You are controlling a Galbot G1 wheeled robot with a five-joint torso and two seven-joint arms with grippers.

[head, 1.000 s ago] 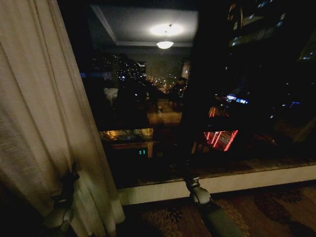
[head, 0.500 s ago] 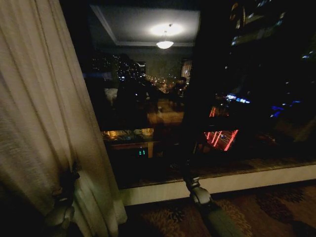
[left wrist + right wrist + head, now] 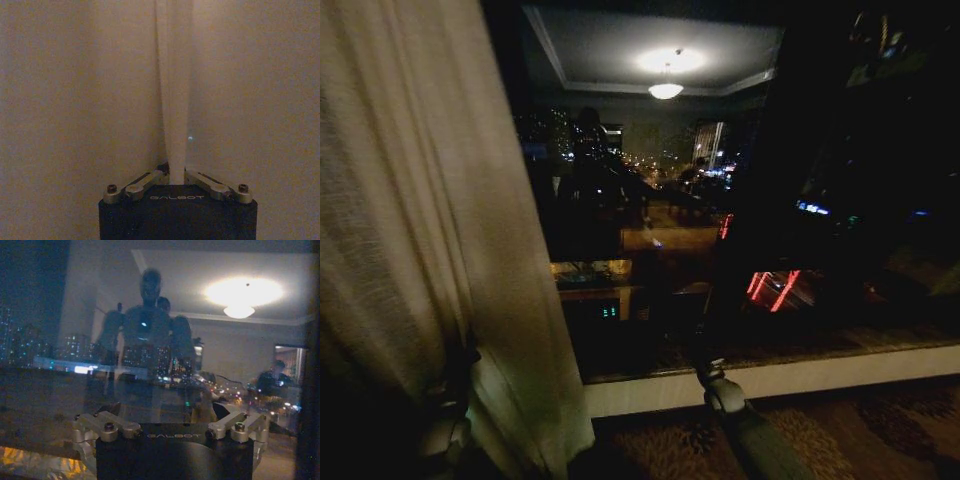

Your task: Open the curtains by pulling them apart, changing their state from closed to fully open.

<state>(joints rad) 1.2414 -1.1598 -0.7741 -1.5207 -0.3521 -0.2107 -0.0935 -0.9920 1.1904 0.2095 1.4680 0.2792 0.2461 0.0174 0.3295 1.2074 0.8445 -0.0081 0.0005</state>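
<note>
Drawing 1 sheer cream-white pleated curtain panel (image 3: 410,230) clear to the left of the dark window glass (image 3: 650,200), left gripper (image 3: 176,172) pinching a fold of it; next calling, seemingly, for more sideways pull. Right gripper (image 3: 170,427) hanging spread open and empty facing that glass. Left wrist view showing the pinched fold, head view alone showing the bared glass beside the panel.

The curtain (image 3: 420,230) hangs at the left, in front of the left part of the window (image 3: 720,200), whose glass lies bare to its right. The left gripper (image 3: 448,385) sits low against the curtain's fabric, 1 fold (image 3: 174,100) pinched between its fingers. The right gripper (image 3: 705,345) reaches forward at centre, close before the glass, above the sill (image 3: 800,375); the carpet (image 3: 860,430) lies below.
</note>
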